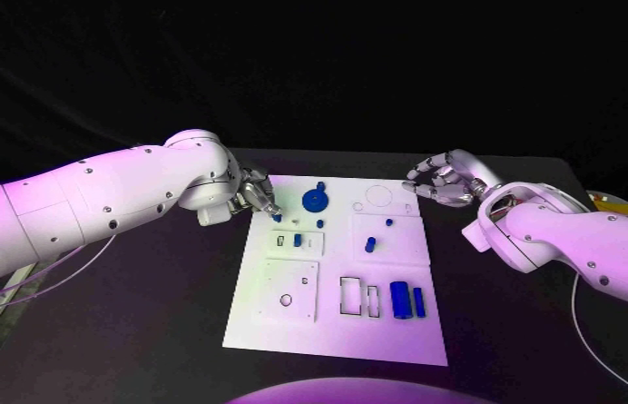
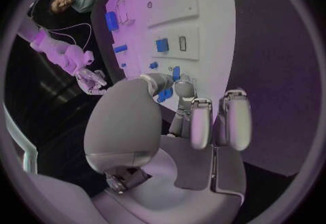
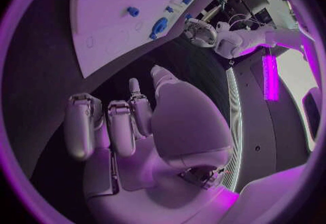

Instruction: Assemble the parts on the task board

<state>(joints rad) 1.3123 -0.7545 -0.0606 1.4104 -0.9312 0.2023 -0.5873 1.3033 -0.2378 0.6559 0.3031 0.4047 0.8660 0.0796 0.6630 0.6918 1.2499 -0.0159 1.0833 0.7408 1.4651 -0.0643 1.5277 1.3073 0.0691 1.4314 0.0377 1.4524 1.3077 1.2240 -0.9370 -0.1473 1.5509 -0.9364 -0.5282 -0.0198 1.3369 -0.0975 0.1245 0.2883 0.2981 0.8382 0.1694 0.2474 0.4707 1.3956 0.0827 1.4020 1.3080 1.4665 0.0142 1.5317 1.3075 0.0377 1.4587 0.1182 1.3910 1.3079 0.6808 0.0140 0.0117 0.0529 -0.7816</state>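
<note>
In the head view the white task board (image 1: 295, 318) lies in the middle of the black table (image 1: 157, 331). The left hand (image 1: 252, 195) sits at the board's upper left corner, its fingertips pinching a small blue part (image 1: 278, 215) just over the board's edge. Near it on the board stand a round blue gear (image 1: 316, 199), a small blue peg (image 1: 320, 223), a blue block (image 1: 299, 240) beside a rectangular slot, an oblong blue piece (image 1: 370, 244), and, lower right, a blue cylinder (image 1: 399, 300) next to a slim blue bar (image 1: 419, 301). The right hand (image 1: 441, 182) hangs off the board's upper right corner with its fingers curled inward, holding nothing. In the left wrist view the left hand (image 2: 180, 110) shows its thumb and a finger closed on the blue part (image 2: 165, 94), with the board (image 2: 211, 23) beyond. In the right wrist view the right hand (image 3: 146, 126) has its fingers bent in and nothing between them, over the dark table beside the board (image 3: 108, 12), where the gear (image 3: 159, 26) lies.
</note>
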